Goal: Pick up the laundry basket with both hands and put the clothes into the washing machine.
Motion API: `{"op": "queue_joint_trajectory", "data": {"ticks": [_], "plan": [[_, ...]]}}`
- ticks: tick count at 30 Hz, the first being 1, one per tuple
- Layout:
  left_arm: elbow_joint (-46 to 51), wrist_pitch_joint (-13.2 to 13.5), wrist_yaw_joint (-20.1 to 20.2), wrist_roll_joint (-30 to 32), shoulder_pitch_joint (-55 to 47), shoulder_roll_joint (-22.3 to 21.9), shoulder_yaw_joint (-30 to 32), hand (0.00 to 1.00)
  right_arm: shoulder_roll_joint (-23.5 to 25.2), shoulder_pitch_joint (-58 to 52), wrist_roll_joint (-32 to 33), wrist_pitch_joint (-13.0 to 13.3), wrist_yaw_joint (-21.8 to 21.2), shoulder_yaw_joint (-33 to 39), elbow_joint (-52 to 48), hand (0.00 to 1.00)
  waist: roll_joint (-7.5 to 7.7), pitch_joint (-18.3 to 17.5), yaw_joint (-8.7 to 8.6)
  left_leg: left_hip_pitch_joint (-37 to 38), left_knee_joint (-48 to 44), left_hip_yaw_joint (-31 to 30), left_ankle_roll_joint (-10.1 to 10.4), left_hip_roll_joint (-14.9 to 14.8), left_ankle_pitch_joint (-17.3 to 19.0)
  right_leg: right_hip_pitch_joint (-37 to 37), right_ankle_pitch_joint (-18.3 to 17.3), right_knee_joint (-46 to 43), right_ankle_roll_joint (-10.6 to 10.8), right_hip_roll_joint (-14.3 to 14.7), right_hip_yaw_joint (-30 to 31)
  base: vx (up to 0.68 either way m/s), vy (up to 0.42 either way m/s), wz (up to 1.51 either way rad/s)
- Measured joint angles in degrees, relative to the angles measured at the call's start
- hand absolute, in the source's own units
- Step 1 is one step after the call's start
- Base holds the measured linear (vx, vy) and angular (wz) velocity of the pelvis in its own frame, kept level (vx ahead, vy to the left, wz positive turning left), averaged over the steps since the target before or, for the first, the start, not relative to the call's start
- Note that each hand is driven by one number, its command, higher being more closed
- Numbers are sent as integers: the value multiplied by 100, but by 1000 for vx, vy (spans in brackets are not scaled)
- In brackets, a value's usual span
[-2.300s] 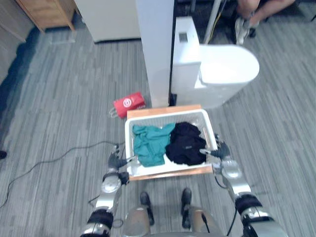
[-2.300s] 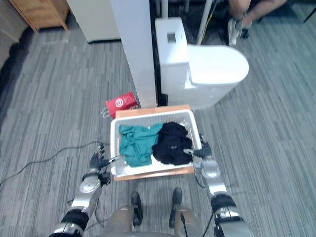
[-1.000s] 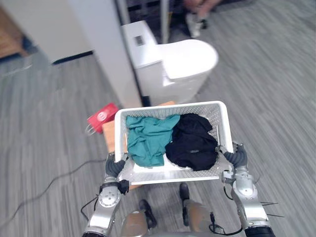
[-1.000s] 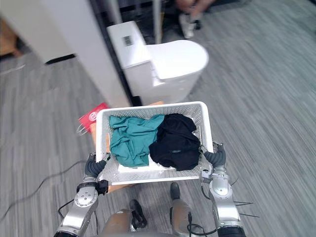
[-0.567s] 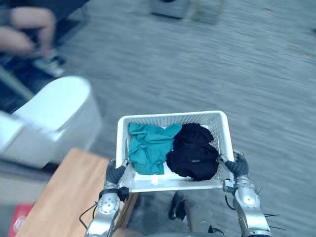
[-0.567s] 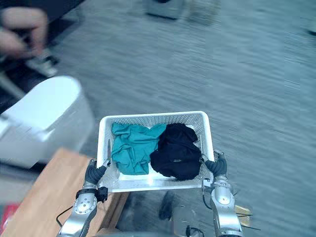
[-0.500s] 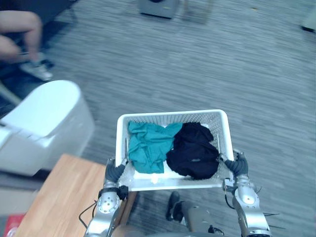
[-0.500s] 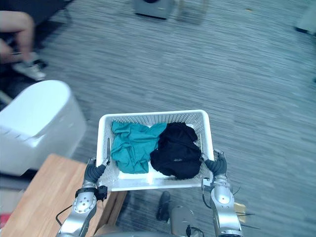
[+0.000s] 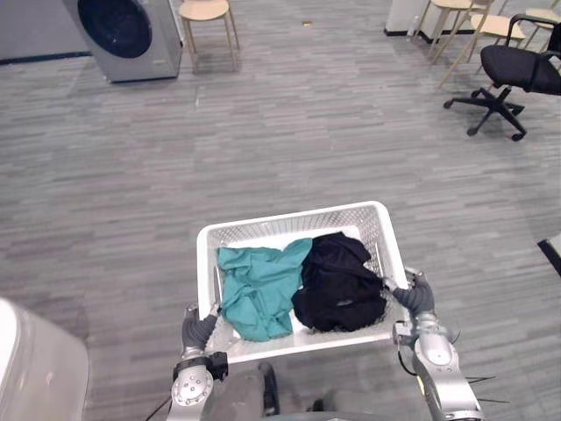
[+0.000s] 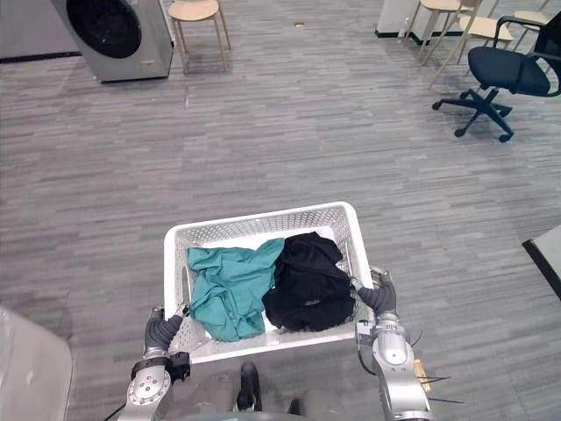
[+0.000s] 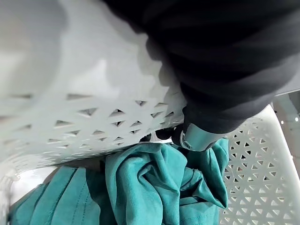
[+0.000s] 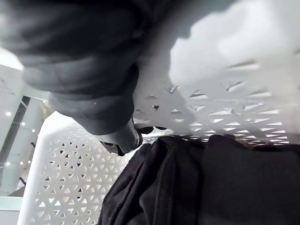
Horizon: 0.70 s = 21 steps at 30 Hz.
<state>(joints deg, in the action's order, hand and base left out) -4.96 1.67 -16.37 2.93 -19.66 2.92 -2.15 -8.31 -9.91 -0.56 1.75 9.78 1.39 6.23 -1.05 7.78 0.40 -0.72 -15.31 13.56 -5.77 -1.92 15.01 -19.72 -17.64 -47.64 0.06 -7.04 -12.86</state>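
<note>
Laundry basket with teal garment and black garment stays aloft, left hand and right hand curled over its side rims; the view has swung onto the washing machine, well ahead, so the carry remains.

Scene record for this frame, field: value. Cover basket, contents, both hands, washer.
basket: white laundry basket, carried between both hands
contents: teal garment on the robot's left, black garment on its right, touching
left hand: fingers curled on the basket's left edge
right hand: fingers curled on the basket's right edge
washing machine: far ahead, to the left
nearby: stool beside the washer; office chair far right
</note>
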Motion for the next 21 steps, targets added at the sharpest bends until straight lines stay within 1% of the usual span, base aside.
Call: {"op": "queue_joint_trajectory", "data": {"ticks": [1,2,3,4,5,6,7,8,9,10,11,12,13,14,15,16,17,18,19,20,21], "plan": [[0,-1,1,0,19,12,0,100,-3,18,0,9,-2,4,0,100,-64,11,-23,135,159,-76,3,-39,-2,-117,6,394,3,70,2,616,-35,30],[-2,-5,1,-1,78,21,1,100,-8,82,1,11,-7,28,2,100,-190,72,-90,428,436,-170,8,-141,-4,-316,220,1387,69,228,79,636,-82,41],[-4,-8,4,-1,118,25,1,100,-6,102,2,12,-9,44,2,100,-222,95,-165,697,620,-226,33,-196,-12,-446,777,2582,196,295,240,644,-109,46],[-4,-8,4,2,133,25,1,100,-6,101,2,12,-8,51,2,100,-206,101,-209,850,690,-246,136,-201,-9,-477,1157,3164,279,278,333,665,-162,58],[-8,-9,8,5,141,37,-4,100,-4,97,3,13,-6,59,0,100,-134,97,-303,1173,770,-279,329,-169,87,-544,1750,3983,458,202,519,550,-157,50],[-11,-10,9,11,142,60,-22,100,-1,80,3,13,-4,59,-12,100,-61,87,-341,1354,769,-303,476,-121,171,-568,1864,4138,479,122,582,714,-229,60],[-84,-20,12,20,147,121,-81,100,-30,19,3,11,-2,69,-13,100,-1,83,-405,1731,678,-433,779,-114,382,-567,2544,3893,303,41,693,739,-243,43],[-226,-38,13,64,200,-33,-107,100,-64,-2,-1,-36,-3,106,33,100,-245,-57,-386,1721,263,-565,832,-408,428,-704,2715,3223,175,202,653,731,-248,32],[-230,-42,13,104,241,-84,-112,100,-64,-2,0,-50,-3,151,32,100,-331,-67,-353,1609,-122,-626,866,-544,373,-735,2530,2952,103,284,604,821,-317,3],[-234,-40,15,192,321,-108,-172,100,-63,-2,2,-49,-3,259,10,100,-425,-52,-270,1256,-1155,-752,1047,-802,58,-692,2091,2540,-37,417,466,787,-317,1],[-260,-46,21,195,379,-152,-180,100,-43,-2,4,-50,-2,279,-15,100,-491,85,-269,815,-2522,-858,1257,-1105,-708,-348,1832,2352,-172,533,339,777,-308,9],[-277,-51,24,195,375,-159,-181,100,-50,-37,5,-51,-2,280,-54,100,-521,154,-281,571,-3231,-864,1377,-1300,-1331,-110,1682,2326,-224,587,275,629,-196,18],[-281,-55,34,194,325,-198,-185,100,-57,-154,13,-55,18,288,-173,100,-564,172,-232,22,-4629,-595,1309,-1735,-1333,371,1433,2382,-324,732,182,484,-130,8],[-279,-52,36,180,267,-192,-189,100,-49,-276,16,-53,30,281,-356,100,-520,204,-145,-401,-5377,-246,914,-1948,-1061,862,1200,2526,-429,795,192,595,-124,-1],[-272,-47,46,172,268,-185,-192,100,-51,-331,16,-51,33,278,-439,100,-472,220,-109,-592,-5449,-109,767,-1954,-906,1089,1121,2646,-436,794,219,471,-72,0],[-229,-26,69,167,262,-177,-188,100,-52,-362,17,-51,41,277,-532,100,-406,238,-78,-897,-5352,164,631,-1915,-691,1426,1063,2918,-405,790,262,678,-43,-9],[-213,41,105,163,273,-168,-179,100,-83,-288,31,-46,46,278,-545,100,-372,223,49,-1397,-4695,501,565,-1714,-347,1827,1049,3350,-384,767,398,548,7,-28],[-176,46,111,163,273,-173,-174,100,-122,-233,45,-46,44,273,-532,100,-357,222,114,-1642,-4046,573,571,-1516,-242,2002,1014,3550,-326,710,476,535,37,-42],[-155,54,113,163,259,-176,-165,100,-138,-178,46,-47,36,265,-499,100,-369,224,192,-1771,-3533,561,577,-1373,-237,2125,984,3666,-276,655,507,544,126,-52],[-133,63,114,163,208,-215,-116,100,-192,-20,46,-47,18,203,-334,100,-395,236,233,-1965,-2113,421,766,-1056,-358,2480,908,3954,-125,530,544,671,199,-42],[-133,60,115,165,185,-233,-60,100,-225,68,50,-47,14,146,-195,100,-408,228,229,-1958,-1133,346,1062,-881,-590,2705,847,4121,2,468,575,570,179,-35]]}}
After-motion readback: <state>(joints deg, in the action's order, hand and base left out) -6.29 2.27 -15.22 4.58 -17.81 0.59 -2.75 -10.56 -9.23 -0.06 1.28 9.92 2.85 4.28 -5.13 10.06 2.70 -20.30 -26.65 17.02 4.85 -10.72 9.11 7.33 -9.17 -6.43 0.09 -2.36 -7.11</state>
